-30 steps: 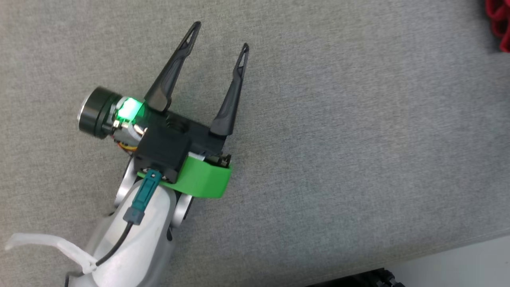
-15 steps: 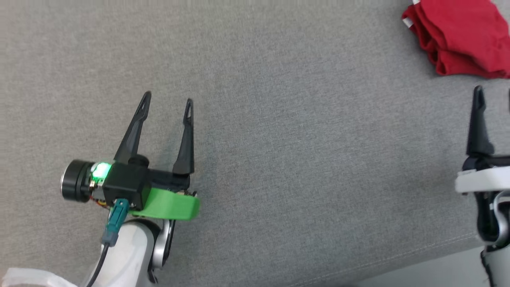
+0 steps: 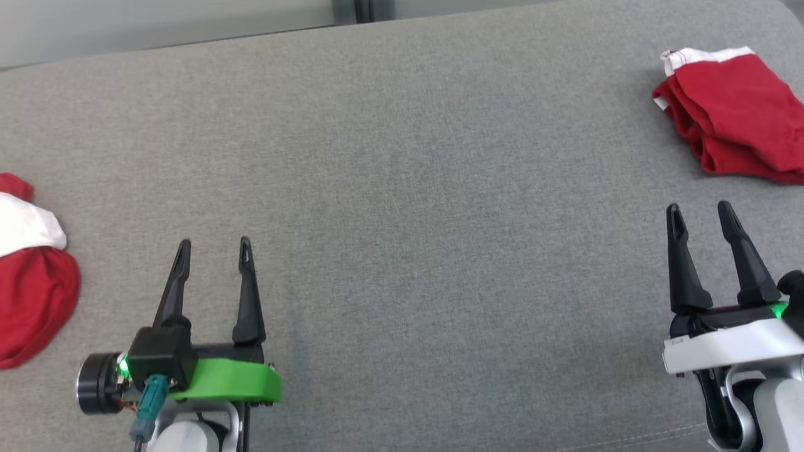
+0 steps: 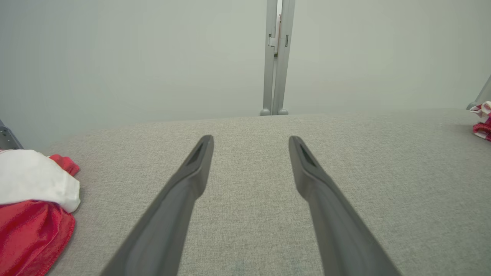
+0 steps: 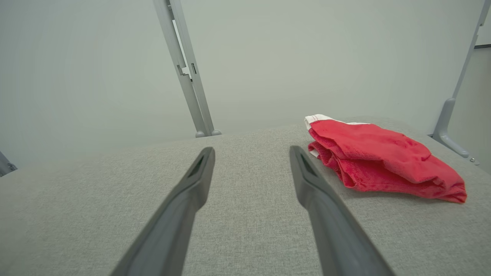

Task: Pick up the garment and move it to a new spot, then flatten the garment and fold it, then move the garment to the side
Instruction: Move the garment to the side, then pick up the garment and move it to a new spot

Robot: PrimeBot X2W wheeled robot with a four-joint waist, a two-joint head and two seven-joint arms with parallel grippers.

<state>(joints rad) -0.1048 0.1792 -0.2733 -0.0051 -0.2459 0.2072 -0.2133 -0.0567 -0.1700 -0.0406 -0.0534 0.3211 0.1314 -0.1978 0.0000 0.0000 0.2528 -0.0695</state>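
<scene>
- At the nine o'clock edge of the head view lay the crumpled garment (image 3: 31, 301), red with a white patch and bunched in a heap. I judged it the piece to pick up.
- The left gripper (image 3: 214, 243) hung near the heap's three o'clock side, apart from it, its jaws spread wide and empty.
- To pick well, it would need to swing toward nine o'clock and come down over a raised fold. It should close on a few layers rather than the whole heap.
- The right gripper (image 3: 698, 207), at four o'clock, was likewise wide and empty.
- A folded garment (image 3: 735, 113) rested at two o'clock on the grey padded surface (image 3: 402, 188), seemingly already finished.
</scene>
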